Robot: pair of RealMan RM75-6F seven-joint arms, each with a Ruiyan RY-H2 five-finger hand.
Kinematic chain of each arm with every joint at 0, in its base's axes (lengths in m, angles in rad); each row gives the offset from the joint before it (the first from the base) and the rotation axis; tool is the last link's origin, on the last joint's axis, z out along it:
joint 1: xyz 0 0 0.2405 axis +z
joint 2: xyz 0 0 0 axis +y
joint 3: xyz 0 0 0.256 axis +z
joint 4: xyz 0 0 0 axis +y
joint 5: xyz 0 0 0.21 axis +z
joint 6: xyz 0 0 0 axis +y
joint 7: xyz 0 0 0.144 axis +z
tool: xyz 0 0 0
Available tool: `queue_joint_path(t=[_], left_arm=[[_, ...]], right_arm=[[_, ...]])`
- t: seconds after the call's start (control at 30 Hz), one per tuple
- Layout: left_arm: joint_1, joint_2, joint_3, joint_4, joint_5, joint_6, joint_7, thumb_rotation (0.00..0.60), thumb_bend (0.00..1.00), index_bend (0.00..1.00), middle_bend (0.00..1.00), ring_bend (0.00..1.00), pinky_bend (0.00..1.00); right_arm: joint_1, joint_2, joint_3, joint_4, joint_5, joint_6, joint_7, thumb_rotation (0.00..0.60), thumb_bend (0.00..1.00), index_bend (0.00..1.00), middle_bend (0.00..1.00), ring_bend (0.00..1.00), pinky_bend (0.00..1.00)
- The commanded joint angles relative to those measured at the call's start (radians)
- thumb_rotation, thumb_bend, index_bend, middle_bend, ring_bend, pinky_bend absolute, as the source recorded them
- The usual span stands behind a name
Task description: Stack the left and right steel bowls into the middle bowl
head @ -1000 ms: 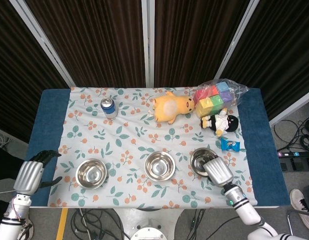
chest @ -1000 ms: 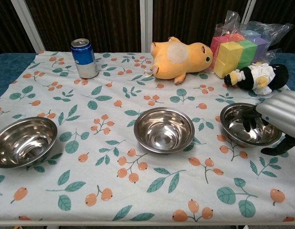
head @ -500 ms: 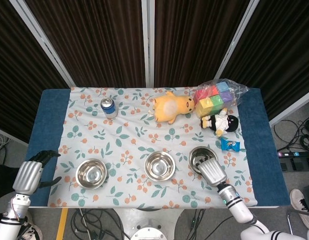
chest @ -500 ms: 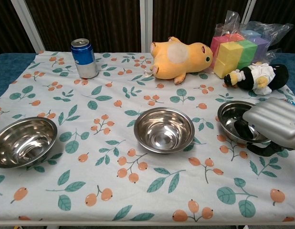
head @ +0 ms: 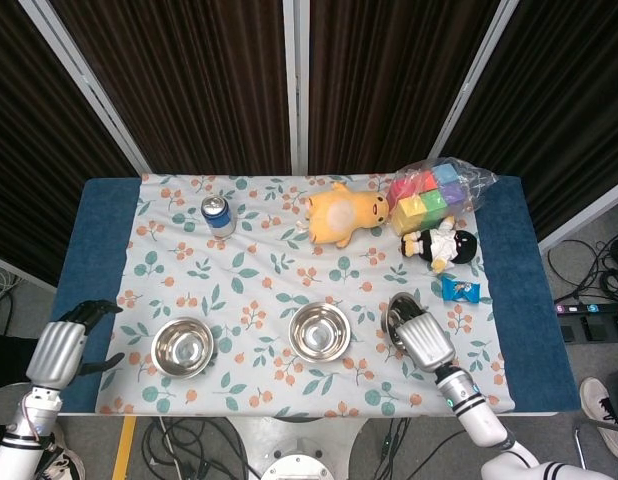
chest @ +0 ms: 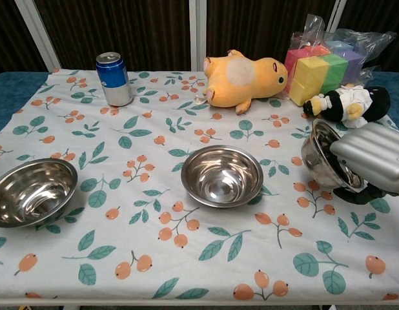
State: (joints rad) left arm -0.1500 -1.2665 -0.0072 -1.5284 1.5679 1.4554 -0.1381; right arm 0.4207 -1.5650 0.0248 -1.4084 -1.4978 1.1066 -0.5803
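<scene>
Because the job is to put the two side bowls into the middle one, the big table point(head: 99, 230) with its flowery cloth point(head: 269, 270) has all three bowls in a row near the front edge. The middle bowl point(chest: 221, 175) sits flat and has nothing in it, at about 6 o'clock on the table. The left bowl point(chest: 32, 191) sits flat at about 8 o'clock, and nothing touches it.

The right bowl point(chest: 321, 159) is at about 4 o'clock. It is tipped up on its side, so its open mouth faces the right hand point(chest: 374, 158). That hand has hold of it, with fingers inside and the back of the hand over the rim. I think it is tipped like that because the hand is lifting it, ready to carry it over to the middle bowl.

The left hand point(head: 61, 350) waits off the table edge at about 8 o'clock. Its fingers are curled a bit but apart, and it holds nothing. It looks like it is waiting its turn.

Far back, out of the way, are the yellow soft toy point(chest: 245, 79) at 12 o'clock, the bag of colored blocks point(chest: 322, 64) at 2 o'clock, a little doll point(chest: 351, 103) just in front of the blocks, and a blue can point(chest: 114, 79) at 10 o'clock. A small blue packet point(head: 461, 289) lies near the right bowl.
</scene>
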Motion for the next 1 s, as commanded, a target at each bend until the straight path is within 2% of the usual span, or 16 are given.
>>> queue_joint_path(t=[0.03, 0.2, 0.3, 0.5, 0.7, 0.83, 1.0], left_arm=[[0.000, 0.004, -0.005, -0.004, -0.003, 0.006, 0.001, 0.600, 0.12, 0.36, 0.38, 0.28, 0.42], [0.006, 0.018, -0.018, -0.013, -0.009, 0.028, -0.004, 0.600, 0.12, 0.36, 0.38, 0.28, 0.42], [0.011, 0.025, -0.020, -0.016, -0.011, 0.037, -0.010, 0.600, 0.12, 0.36, 0.38, 0.28, 0.42], [0.017, 0.031, -0.021, -0.003, -0.018, 0.040, -0.039, 0.600, 0.12, 0.36, 0.38, 0.28, 0.42], [0.021, 0.029, -0.023, 0.020, -0.023, 0.042, -0.066, 0.600, 0.12, 0.36, 0.38, 0.28, 0.42], [0.024, 0.027, -0.025, 0.036, -0.030, 0.043, -0.084, 0.600, 0.12, 0.36, 0.38, 0.28, 0.42], [0.027, 0.024, -0.026, 0.053, -0.031, 0.044, -0.103, 0.600, 0.12, 0.36, 0.38, 0.28, 0.42]], right_arm=[[0.021, 0.028, 0.018, -0.081, -0.044, 0.035, -0.026, 0.600, 0.35, 0.72, 0.61, 0.59, 0.60], [0.074, 0.042, 0.051, -0.205, -0.066, 0.008, -0.109, 0.600, 0.35, 0.72, 0.61, 0.59, 0.60], [0.103, 0.021, 0.063, -0.227, -0.040, -0.034, -0.164, 0.600, 0.35, 0.72, 0.61, 0.59, 0.60], [0.141, -0.044, 0.067, -0.193, 0.035, -0.102, -0.246, 0.600, 0.35, 0.72, 0.61, 0.59, 0.60], [0.175, -0.087, 0.074, -0.146, 0.070, -0.136, -0.249, 0.600, 0.31, 0.71, 0.59, 0.59, 0.60], [0.203, -0.103, 0.076, -0.119, 0.063, -0.154, -0.221, 0.600, 0.17, 0.63, 0.53, 0.58, 0.60], [0.231, -0.101, 0.070, -0.119, 0.083, -0.190, -0.222, 0.600, 0.02, 0.41, 0.39, 0.50, 0.60]])
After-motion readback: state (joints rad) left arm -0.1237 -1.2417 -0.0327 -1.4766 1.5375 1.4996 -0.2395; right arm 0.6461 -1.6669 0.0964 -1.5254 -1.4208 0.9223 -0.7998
